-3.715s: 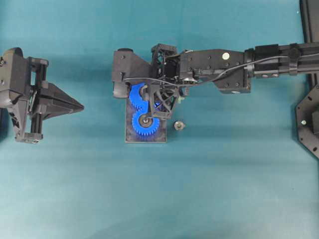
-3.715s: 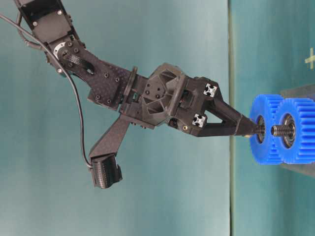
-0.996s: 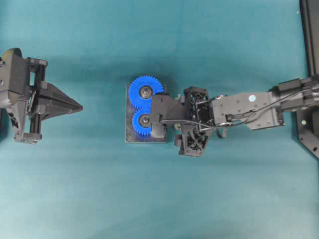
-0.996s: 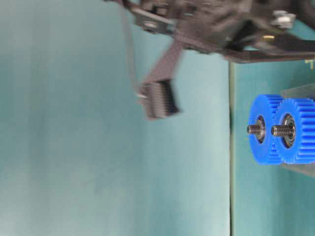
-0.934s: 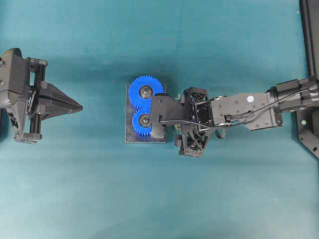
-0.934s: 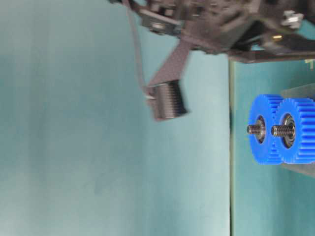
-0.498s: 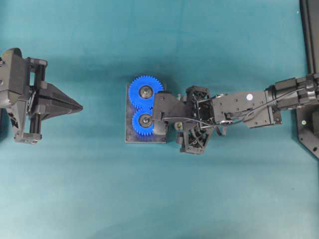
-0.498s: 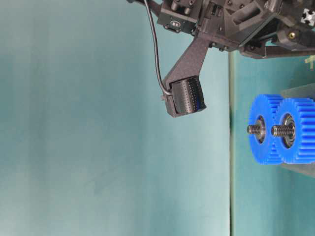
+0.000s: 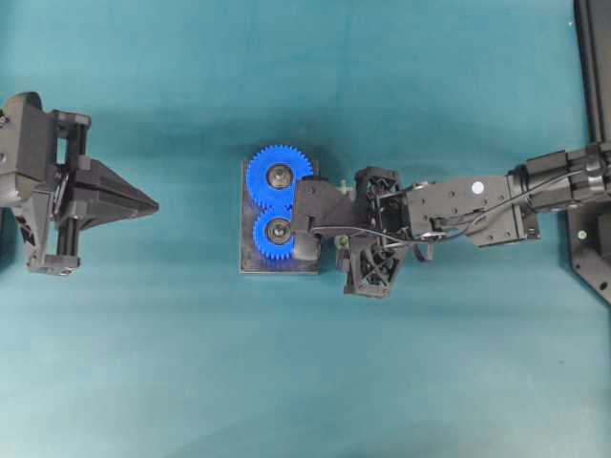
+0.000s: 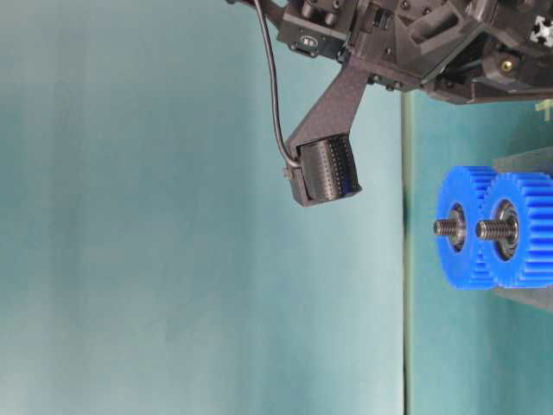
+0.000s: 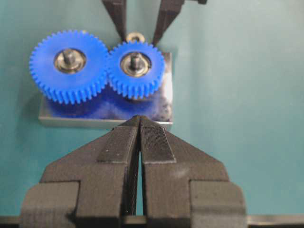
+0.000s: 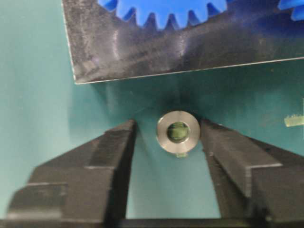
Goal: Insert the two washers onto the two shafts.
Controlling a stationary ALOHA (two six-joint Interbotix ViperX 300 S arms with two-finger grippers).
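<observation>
The washer (image 12: 178, 132), a small silver ring, lies flat on the teal table just beside the metal base plate (image 12: 142, 52). My right gripper (image 12: 167, 128) is low over it and open. One finger is on each side of the washer, the right-hand finger close and a gap left at the other. Two blue gears (image 9: 279, 176) (image 9: 279, 234) sit on the plate, each with a threaded shaft (image 10: 445, 226) (image 10: 486, 229) sticking up through its middle. In the left wrist view the washer (image 11: 136, 37) shows behind the nearer gear. My left gripper (image 9: 153, 203) stays far to the left, shut and empty.
The right arm's wrist camera (image 10: 324, 173) hangs above the gears. A dark frame (image 9: 592, 229) stands at the table's right edge. A small strip of tape (image 12: 293, 120) lies on the table right of the washer.
The right gripper has come down and settled around the washer, and its fingers have narrowed toward it. The left arm has not moved.
</observation>
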